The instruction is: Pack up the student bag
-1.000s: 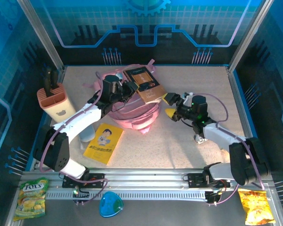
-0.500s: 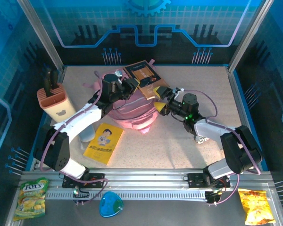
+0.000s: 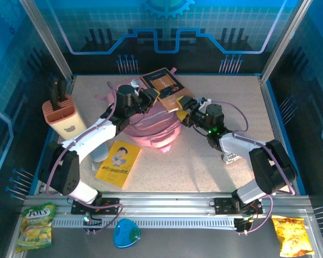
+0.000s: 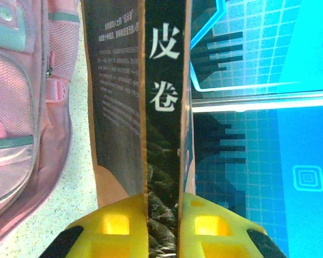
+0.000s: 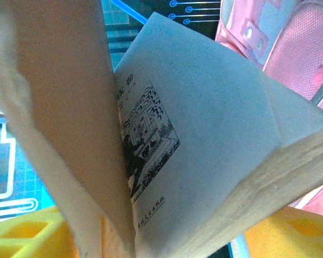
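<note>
The student bag [image 3: 151, 128], pink and soft, lies at the middle back of the table. A brown-and-black book [image 3: 164, 88] hangs tilted above it. My left gripper [image 3: 149, 98] is shut on the book: in the left wrist view its yellow fingers [image 4: 116, 228] press both covers beside the dark spine [image 4: 162, 107], with the bag [image 4: 16, 107] at the left. My right gripper [image 3: 184, 105] stands at the book's right corner. In the right wrist view, fanned pages [image 5: 204, 123] and a lifted cover lie between its wide-set yellow fingers [image 5: 293, 236], and the bag [image 5: 290, 48] lies beyond.
A peach holder [image 3: 62, 115] with dark handles stands at the left. A yellow booklet [image 3: 117, 163] lies in front of the bag, next to a white bottle [image 3: 99, 155]. Snack packs [image 3: 35, 224] [image 3: 292, 235] and a blue item [image 3: 126, 234] lie by the near rail.
My right gripper has moved left and back, up to the book's right corner, and its jaws have narrowed around the pages. The left gripper has kept its hold on the book.
</note>
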Controlling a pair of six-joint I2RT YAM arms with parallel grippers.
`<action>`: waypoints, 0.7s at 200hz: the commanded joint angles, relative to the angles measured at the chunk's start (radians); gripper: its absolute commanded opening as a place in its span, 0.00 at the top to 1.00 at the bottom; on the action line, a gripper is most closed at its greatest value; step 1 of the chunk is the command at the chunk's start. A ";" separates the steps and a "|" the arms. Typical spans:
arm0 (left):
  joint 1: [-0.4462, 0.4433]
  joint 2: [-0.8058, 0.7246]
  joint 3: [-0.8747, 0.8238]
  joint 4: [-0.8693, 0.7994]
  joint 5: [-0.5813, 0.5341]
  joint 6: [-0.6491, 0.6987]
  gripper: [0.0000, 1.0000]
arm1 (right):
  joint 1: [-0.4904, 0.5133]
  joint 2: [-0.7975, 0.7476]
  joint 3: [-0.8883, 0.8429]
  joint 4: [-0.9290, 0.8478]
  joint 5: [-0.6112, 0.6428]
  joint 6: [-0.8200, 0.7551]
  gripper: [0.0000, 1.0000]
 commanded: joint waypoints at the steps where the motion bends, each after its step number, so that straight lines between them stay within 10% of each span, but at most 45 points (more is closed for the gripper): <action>1: 0.000 -0.027 -0.017 0.089 0.019 -0.007 1.00 | 0.010 0.007 0.034 0.027 0.038 -0.006 0.35; 36: 0.000 -0.038 -0.030 0.036 0.018 0.009 0.99 | 0.006 0.012 0.027 0.066 0.039 -0.024 0.58; 86: 0.014 -0.037 -0.031 -0.103 0.028 0.085 0.63 | -0.005 -0.012 0.038 0.000 0.016 -0.103 0.95; 140: 0.035 -0.007 0.023 -0.364 0.022 0.454 0.24 | -0.074 -0.182 -0.012 -0.186 0.031 -0.312 1.00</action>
